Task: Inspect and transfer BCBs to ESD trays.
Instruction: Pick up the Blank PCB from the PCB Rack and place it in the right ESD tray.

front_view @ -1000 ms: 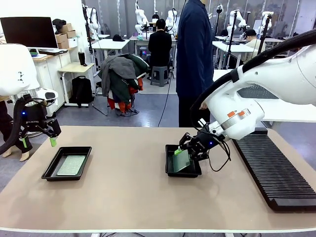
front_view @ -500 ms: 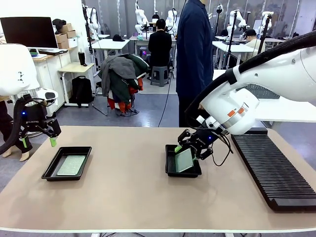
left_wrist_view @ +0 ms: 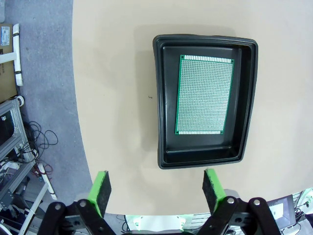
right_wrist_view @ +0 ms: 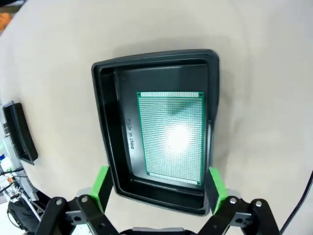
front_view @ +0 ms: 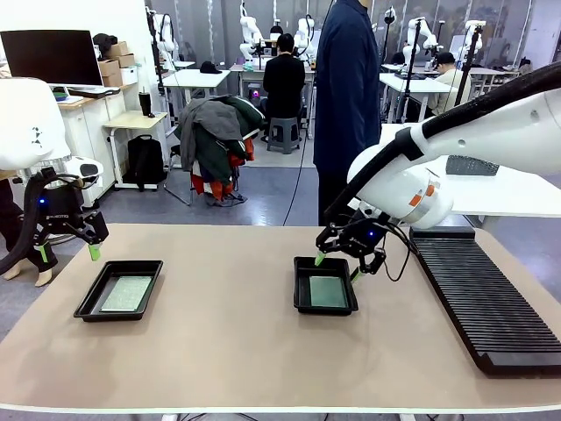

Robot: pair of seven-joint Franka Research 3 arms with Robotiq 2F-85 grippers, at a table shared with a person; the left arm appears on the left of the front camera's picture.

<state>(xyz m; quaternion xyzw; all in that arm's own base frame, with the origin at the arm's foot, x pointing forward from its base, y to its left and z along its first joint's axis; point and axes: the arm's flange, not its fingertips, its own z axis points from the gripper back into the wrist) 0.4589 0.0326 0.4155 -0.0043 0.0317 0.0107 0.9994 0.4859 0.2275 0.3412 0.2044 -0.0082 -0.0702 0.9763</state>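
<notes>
Two black ESD trays lie on the tan table. The left tray (front_view: 92, 303) (left_wrist_view: 164, 98) holds a green BCB (front_view: 127, 293) (left_wrist_view: 204, 94) flat on its floor. My left gripper (front_view: 67, 253) (left_wrist_view: 156, 187) hovers open above and just left of it, with nothing between its fingers. The middle tray (front_view: 302, 298) (right_wrist_view: 110, 122) holds another BCB (front_view: 328, 291) (right_wrist_view: 170, 137), also lying flat. Over this tray's far end my right gripper (front_view: 340, 266) (right_wrist_view: 158, 185) hangs open and apart from the board.
A long black ribbed rack (front_view: 486, 303) runs along the table's right side. A person in a dark blue coat (front_view: 346, 96) stands at the far edge behind the middle tray. Bare table lies between the trays and along the near edge.
The right gripper has opened and lifted, letting go of the board that it held tilted in the middle tray; the board now lies flat. The left arm has not moved.
</notes>
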